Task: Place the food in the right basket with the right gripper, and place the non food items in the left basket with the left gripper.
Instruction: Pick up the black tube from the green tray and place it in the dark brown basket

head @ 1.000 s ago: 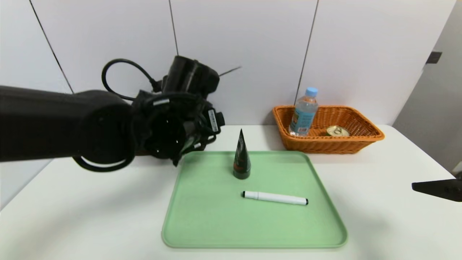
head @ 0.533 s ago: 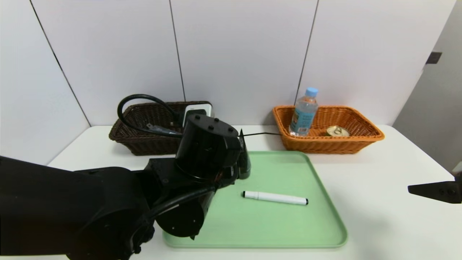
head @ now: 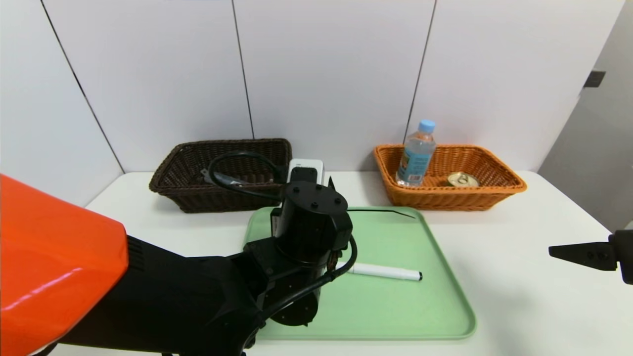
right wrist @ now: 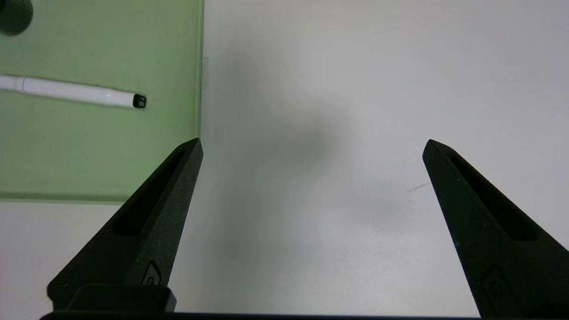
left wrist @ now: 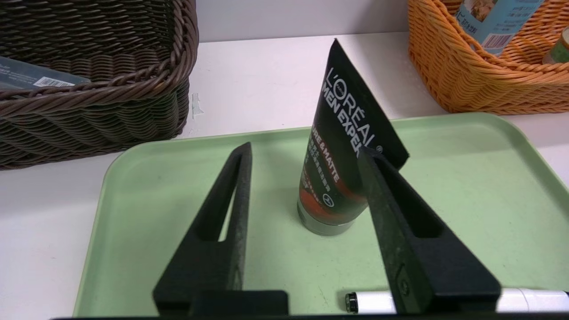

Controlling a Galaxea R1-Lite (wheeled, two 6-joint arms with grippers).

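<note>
Nearest, the marker (head: 385,271) lies on the green tray (head: 445,316). Mid-tray, the left gripper (left wrist: 304,151) brackets the upright face-wash tube (left wrist: 342,164), fingers narrowed but one still short of it, likely to carry it to the brown basket (head: 222,175) at the desk's far-left. The right gripper (right wrist: 311,146) idles wide open over the desk's right edge.
</note>
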